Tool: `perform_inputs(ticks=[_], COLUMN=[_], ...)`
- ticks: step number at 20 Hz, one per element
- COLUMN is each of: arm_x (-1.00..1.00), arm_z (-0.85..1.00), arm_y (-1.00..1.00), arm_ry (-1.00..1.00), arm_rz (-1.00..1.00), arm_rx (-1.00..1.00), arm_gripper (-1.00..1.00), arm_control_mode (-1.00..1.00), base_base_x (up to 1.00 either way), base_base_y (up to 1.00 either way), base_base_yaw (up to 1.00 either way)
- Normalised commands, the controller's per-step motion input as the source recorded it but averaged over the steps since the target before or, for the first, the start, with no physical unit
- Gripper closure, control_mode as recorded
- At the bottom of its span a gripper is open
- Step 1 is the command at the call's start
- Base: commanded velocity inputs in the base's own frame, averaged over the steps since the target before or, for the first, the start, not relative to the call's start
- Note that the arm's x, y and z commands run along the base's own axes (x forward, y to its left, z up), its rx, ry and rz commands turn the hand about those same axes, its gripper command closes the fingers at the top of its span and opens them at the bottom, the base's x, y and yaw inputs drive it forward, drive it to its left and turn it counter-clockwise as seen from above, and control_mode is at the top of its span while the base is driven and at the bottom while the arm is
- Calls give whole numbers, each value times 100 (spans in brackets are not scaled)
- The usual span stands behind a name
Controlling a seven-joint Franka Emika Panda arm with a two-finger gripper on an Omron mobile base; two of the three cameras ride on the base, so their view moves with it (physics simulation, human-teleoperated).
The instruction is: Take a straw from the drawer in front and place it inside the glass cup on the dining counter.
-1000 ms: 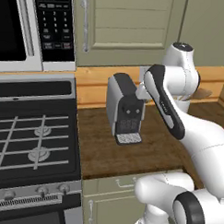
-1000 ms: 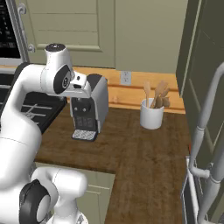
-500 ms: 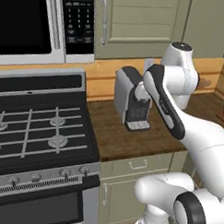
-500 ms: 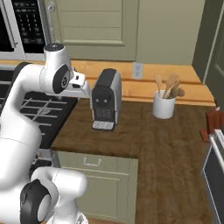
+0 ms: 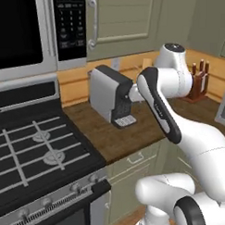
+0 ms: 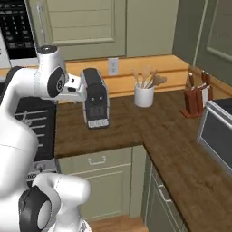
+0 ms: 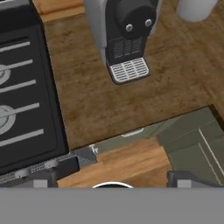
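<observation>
Here the gripper (image 7: 111, 177) hangs spread wide and empty above the counter (image 7: 92, 100), facing the coffee machine (image 7: 124, 35) beside the stove (image 7: 22, 100).

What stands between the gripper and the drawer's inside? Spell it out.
The drawer is shut, so its own front closes off the inside. Nothing visible lies between the open gripper and its bar handle; the coffee machine stands back on the worktop above.
</observation>
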Motion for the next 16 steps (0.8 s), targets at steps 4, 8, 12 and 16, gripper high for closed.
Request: perform_inputs(ticks=[4, 8, 12, 16], arm_x=[0, 0, 0, 0], arm_z=[0, 0, 0, 0], arm_y=[0, 0, 0, 0], arm_ry=[0, 0, 0, 0], arm_rz=[0, 0, 0, 0], arm_rx=[0, 0, 0, 0], arm_gripper=[-100, -100, -100, -100], arm_control_mode=[100, 100, 100, 100], base_base_x=[-22, -36, -36, -5], base_base_y=[61, 69, 76, 64], base_base_yaw=[-67, -62, -59, -56])
